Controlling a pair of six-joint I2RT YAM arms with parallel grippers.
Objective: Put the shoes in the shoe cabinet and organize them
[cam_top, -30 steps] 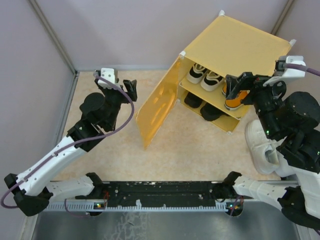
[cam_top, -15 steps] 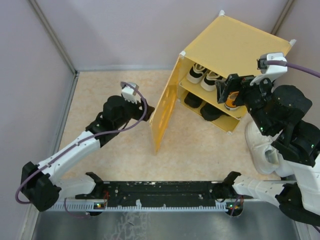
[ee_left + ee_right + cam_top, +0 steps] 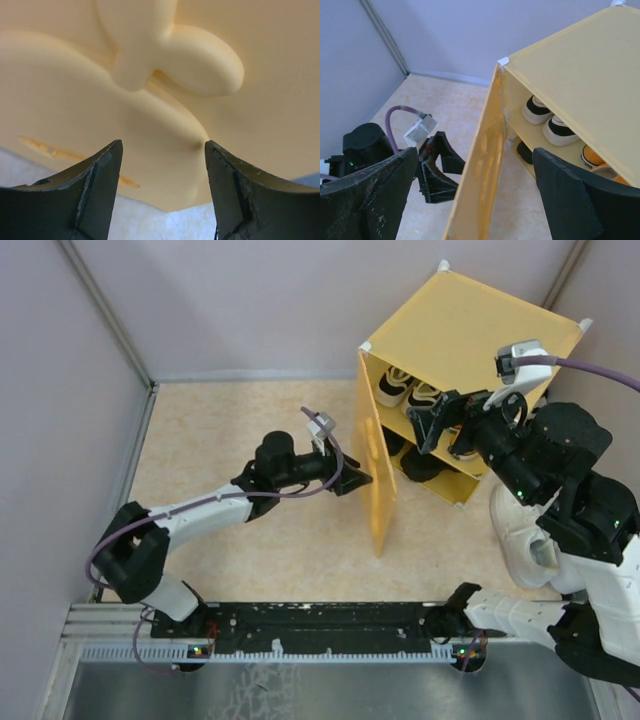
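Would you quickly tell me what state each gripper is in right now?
Left gripper: open, empty, facing the cabinet door.
Right gripper: open, holding nothing.

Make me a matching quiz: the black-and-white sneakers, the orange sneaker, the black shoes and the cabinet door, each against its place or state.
1. black-and-white sneakers
2. orange sneaker
3. black shoes
4. cabinet door

A. lower compartment
B. partly open, left gripper at its outer face
C. upper compartment, hinge side
D. upper compartment, away from the hinge

Pairs: 1-C, 2-D, 3-A, 4-B
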